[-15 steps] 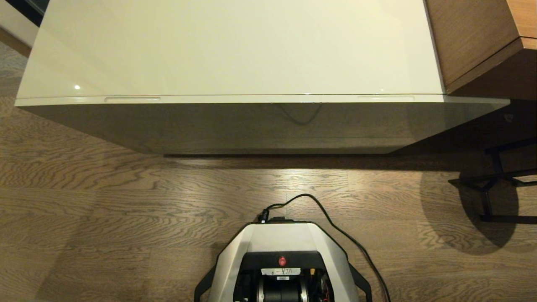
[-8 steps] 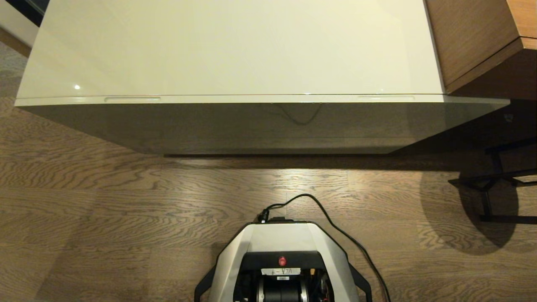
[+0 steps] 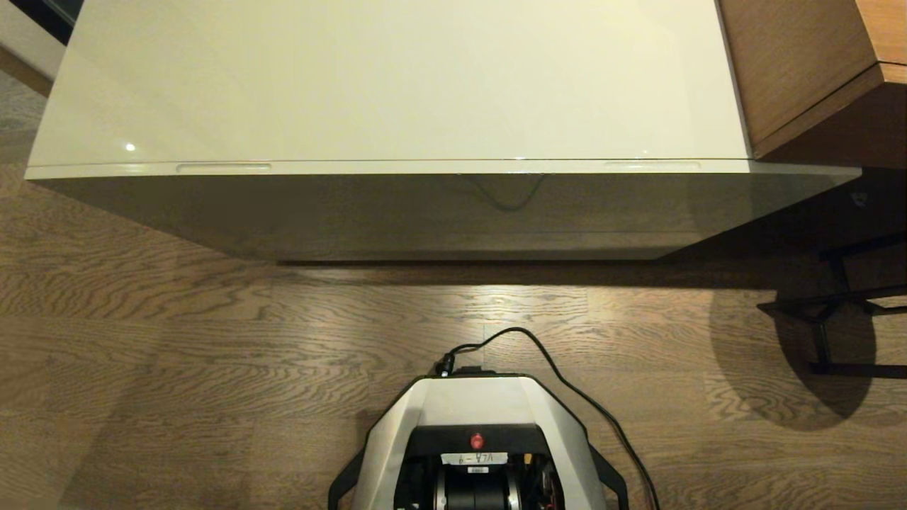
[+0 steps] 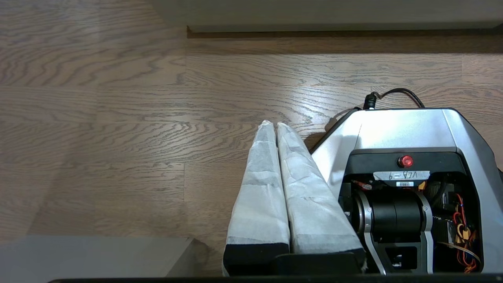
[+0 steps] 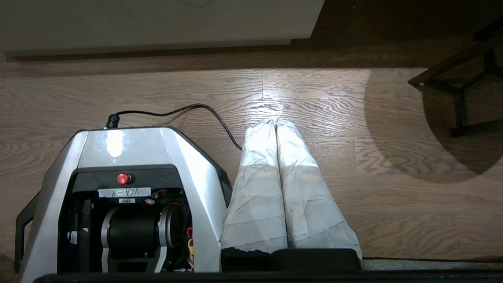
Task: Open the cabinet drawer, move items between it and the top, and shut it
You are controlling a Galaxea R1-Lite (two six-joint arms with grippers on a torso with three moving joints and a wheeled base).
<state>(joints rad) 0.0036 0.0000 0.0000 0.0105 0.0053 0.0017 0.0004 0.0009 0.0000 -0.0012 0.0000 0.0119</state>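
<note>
Your left tool (image 4: 276, 125) is parked beside the robot base (image 4: 408, 129), wrapped fingers (image 4: 261, 181) pressed together, holding nothing, pointing down at the wood floor (image 4: 118, 118). Your right tool (image 5: 275, 122) sits the same way on the base's other side: fingers (image 5: 302, 184) pressed together, empty, w/ the black cable (image 5: 188, 108) from the base curling just beside it. Neither tool shows in the head view.

Ahead of both tools, past a strip of floor, stands the cabinet. Its drawer (image 3: 453, 212) is closed, front flush, two slim slots (image 3: 223, 168) at the upper edge, one toward each end. Above it the top (image 3: 397, 78) is glossy cream. No slippers or paper roll in view.

Off the right tool's far side: brown wooden furniture (image 3: 808, 64) next to the cabinet, and a black metal stand (image 3: 836, 312) on the floor.
</note>
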